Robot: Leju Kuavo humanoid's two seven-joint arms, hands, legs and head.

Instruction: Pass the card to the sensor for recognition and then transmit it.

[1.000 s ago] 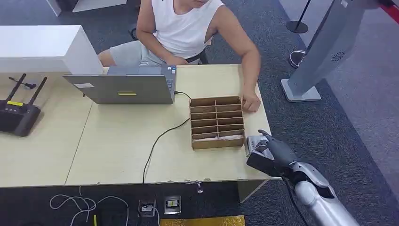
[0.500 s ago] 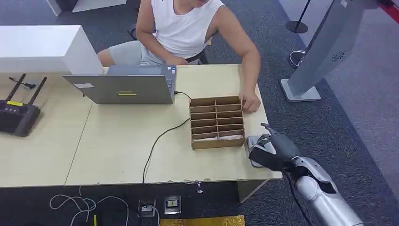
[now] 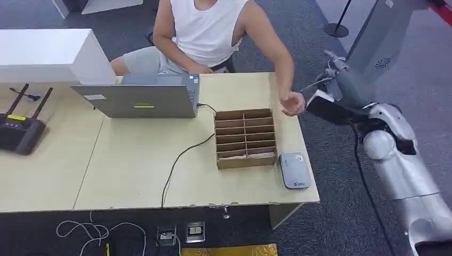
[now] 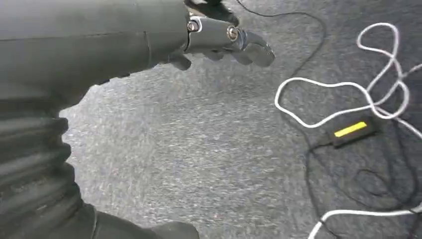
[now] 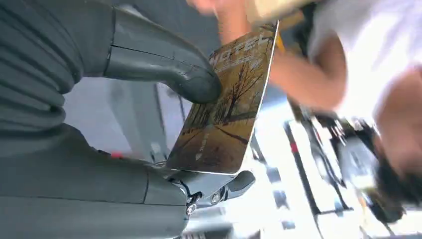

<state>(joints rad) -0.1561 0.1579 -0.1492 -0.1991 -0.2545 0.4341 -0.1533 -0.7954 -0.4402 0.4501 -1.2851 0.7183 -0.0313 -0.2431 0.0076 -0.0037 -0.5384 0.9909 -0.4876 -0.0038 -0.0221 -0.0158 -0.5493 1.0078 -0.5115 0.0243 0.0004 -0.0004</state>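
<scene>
My right hand point(image 3: 341, 98) is raised off the table's right edge, at about the height of the seated person's outstretched hand point(image 3: 292, 103). It pinches a brown picture card point(image 5: 226, 107) between thumb point(image 5: 164, 64) and fingers; in the head view the card's pale edge point(image 3: 319, 97) pokes out toward the person. The grey card sensor point(image 3: 295, 169) lies flat on the table's front right corner, beside the wooden slotted box point(image 3: 245, 138). My left hand point(image 4: 219, 42) hangs over grey carpet, fingers open and extended, holding nothing.
A laptop point(image 3: 139, 98) with a black cable stands mid-table, a black router point(image 3: 20, 130) at the left, a white box point(image 3: 45, 53) behind it. A grey kiosk stand point(image 3: 362, 58) rises to the right. White cables point(image 4: 348, 94) lie on the floor.
My right hand rose from the sensor at the table's front right corner and swung up and away toward the person, card in its grip. The person's hand lifted off the table to meet it.
</scene>
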